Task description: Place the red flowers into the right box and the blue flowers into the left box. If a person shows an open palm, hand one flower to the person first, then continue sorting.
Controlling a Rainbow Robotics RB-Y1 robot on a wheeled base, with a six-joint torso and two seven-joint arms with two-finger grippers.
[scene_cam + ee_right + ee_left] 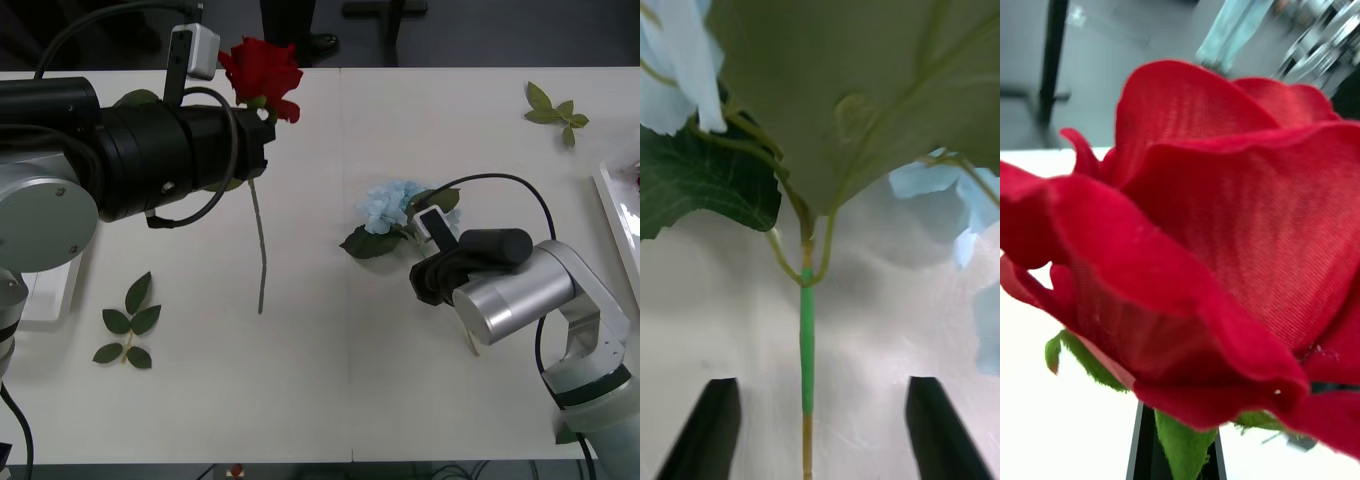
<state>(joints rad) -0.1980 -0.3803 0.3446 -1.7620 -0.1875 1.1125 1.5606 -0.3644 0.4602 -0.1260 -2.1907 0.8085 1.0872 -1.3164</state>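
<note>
1. A red flower (pixel 261 68) is held just below its bloom by the left claw (pixel 262 118), raised at the far left of the tabletop (pixel 340 400); its stem hangs toward the near side. In the left wrist view the bloom (pixel 1202 247) sits right over the claw, which is clamped on the stem.
2. A blue flower (pixel 391 208) lies right of centre. The right claw (pixel 428 262) is set low at its stem end, fingers (pixel 711 427) apart on either side of the stem (pixel 806 337), still opening.
3. Neither flower is boxed yet, so judging by this, the sorting is unfinished. An edge of the right box (pixel 620 215) shows at the far right, and a white edge that may be the left box (pixel 50 290) is partly seen under the left arm.
4. Loose leaf sprigs lie at the near left (pixel 128 322) and far right (pixel 555 112), away from both flowers. No open palm is seen.
</note>
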